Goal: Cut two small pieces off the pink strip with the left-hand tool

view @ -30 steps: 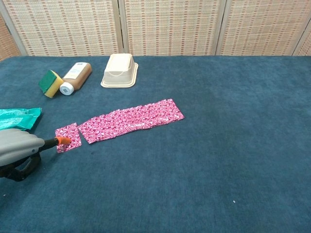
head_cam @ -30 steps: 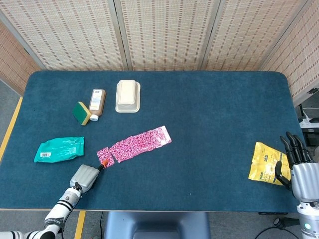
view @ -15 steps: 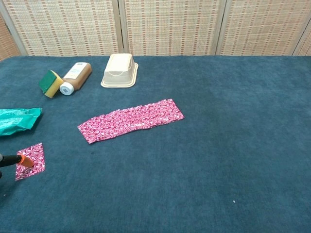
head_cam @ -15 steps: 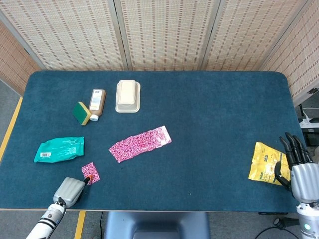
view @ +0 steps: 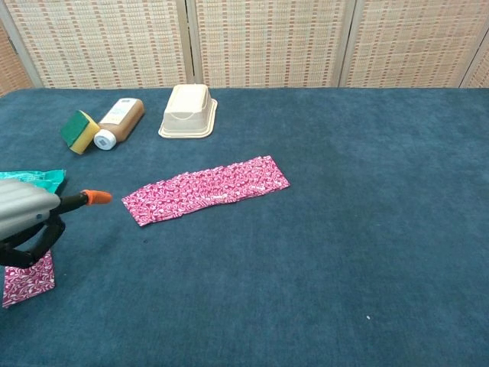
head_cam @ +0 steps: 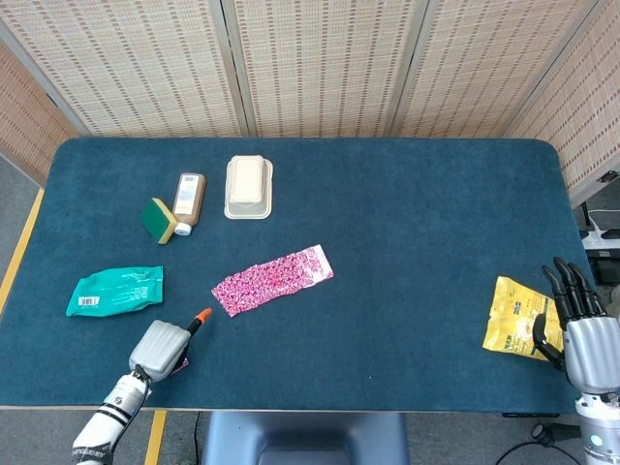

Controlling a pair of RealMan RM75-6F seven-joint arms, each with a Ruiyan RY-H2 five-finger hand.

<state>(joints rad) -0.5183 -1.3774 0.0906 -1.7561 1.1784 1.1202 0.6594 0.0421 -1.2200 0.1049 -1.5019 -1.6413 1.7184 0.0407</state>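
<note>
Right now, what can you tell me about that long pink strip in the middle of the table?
The pink strip is a long, thin, flat sheet, like paper or foil wrap, printed with a busy pink, magenta and white pattern. It lies flat on the blue table, slanted, its right end farther from the robot than its left. Nothing touches it: the orange tip of the tool sits just off its left end with a gap between. A small cut piece of the same pattern lies apart, near the table's front left edge.

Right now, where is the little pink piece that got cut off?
The cut pink piece lies at the table's near left edge in the chest view, just under the left hand, apart from the pink strip.
</note>
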